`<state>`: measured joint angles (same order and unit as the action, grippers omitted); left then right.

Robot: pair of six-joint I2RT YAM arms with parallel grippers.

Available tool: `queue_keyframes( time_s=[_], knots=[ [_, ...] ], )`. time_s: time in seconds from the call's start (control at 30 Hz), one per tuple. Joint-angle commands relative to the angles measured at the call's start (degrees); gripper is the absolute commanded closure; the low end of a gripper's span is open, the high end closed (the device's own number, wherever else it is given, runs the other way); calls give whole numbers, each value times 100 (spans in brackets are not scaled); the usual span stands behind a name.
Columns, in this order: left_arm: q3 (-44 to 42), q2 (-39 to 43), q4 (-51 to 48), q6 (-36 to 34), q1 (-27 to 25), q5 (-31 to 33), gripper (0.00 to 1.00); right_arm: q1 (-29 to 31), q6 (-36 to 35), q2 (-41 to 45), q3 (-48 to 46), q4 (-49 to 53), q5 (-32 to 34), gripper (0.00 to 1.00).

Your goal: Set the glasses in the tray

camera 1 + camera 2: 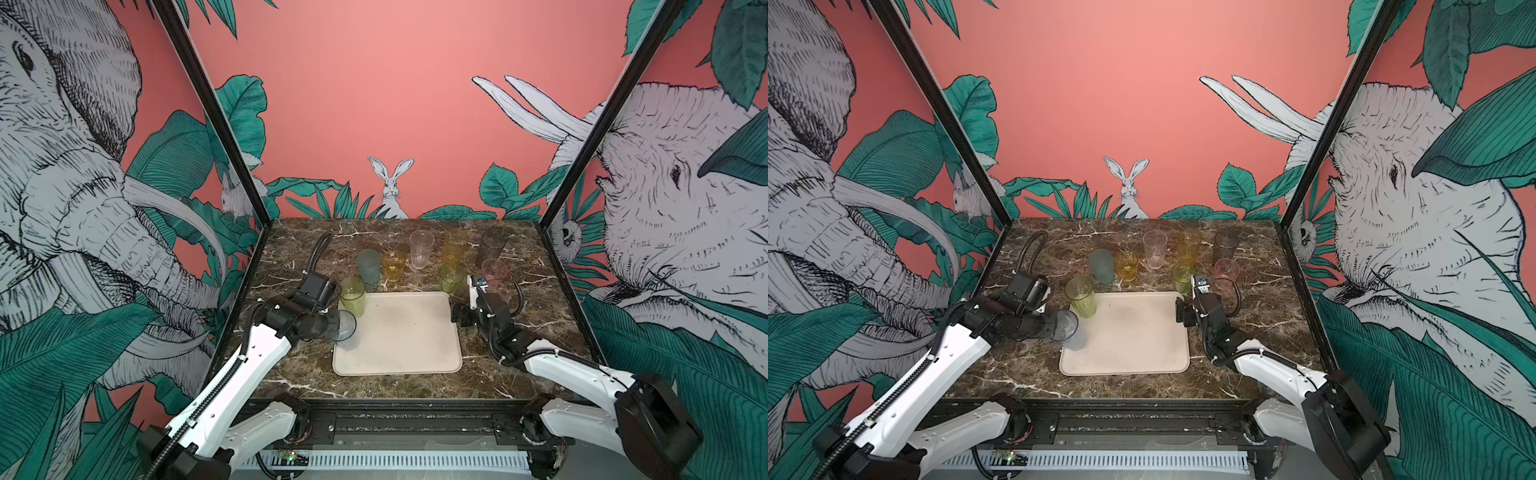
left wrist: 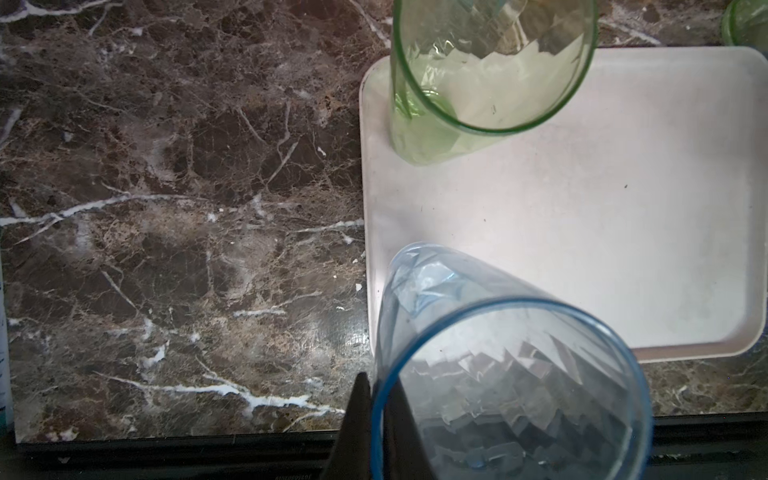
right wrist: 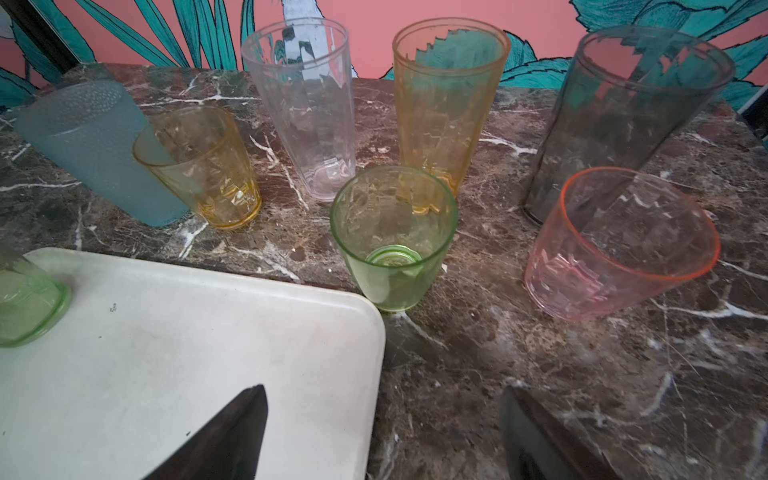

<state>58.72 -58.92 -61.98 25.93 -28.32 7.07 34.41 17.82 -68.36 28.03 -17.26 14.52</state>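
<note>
Closest to the lens in both top views, the white left arm [image 1: 257, 361] and right arm [image 1: 582, 370] reach in from the near edge over the brown marble worktop [image 1: 395, 390]. On its near middle lies the cream tray [image 1: 407, 340], mostly bare. A tall yellow-green tumbler [image 1: 353, 296] stands upright in the tray's far left corner, probably tucked there to leave room for the others. Nearer along that same side is the pale blue tumbler [image 2: 498, 361], upright over the tray's left edge; whether its base rests on the tray I cannot tell. Beyond the tray, on the worktop, stand the taller glasses: the frosted teal tumbler [image 1: 368, 266], clear tumbler [image 1: 421, 248], tall amber tumbler [image 1: 454, 247] and smoky grey tumbler [image 1: 492, 247]. Among them are the shorter ones: the short amber tumbler [image 1: 393, 264], the short green tumbler [image 3: 395, 237] just beside the tray's far right corner, and the pink tumbler [image 3: 619, 245]. The left pincer [image 2: 377, 386] is closed on the pale blue tumbler's rim, one finger inside the wall and one outside, a hold that keeps the glass upright for setting down. The right pincer [image 3: 382, 390] hangs spread wide and empty above the tray's far right corner, facing the short green tumbler, seemingly readied for it as the nearest.
</note>
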Motion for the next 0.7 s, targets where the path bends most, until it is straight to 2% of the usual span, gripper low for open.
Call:
queue_keyframes(
  time_s=[0.0, 0.13, 0.67],
  knots=[
    [8, -102, 179, -57, -20, 209, 100, -31, 46, -434, 212, -553, -83, 11],
    [29, -194, 272, -80, -28, 199, 100, -31, 15, -771, 401, -610, -53, 12],
    [-13, -728, 673, -128, -31, -120, 100, -31, 46, -693, 293, -642, -11, 11]
  ],
)
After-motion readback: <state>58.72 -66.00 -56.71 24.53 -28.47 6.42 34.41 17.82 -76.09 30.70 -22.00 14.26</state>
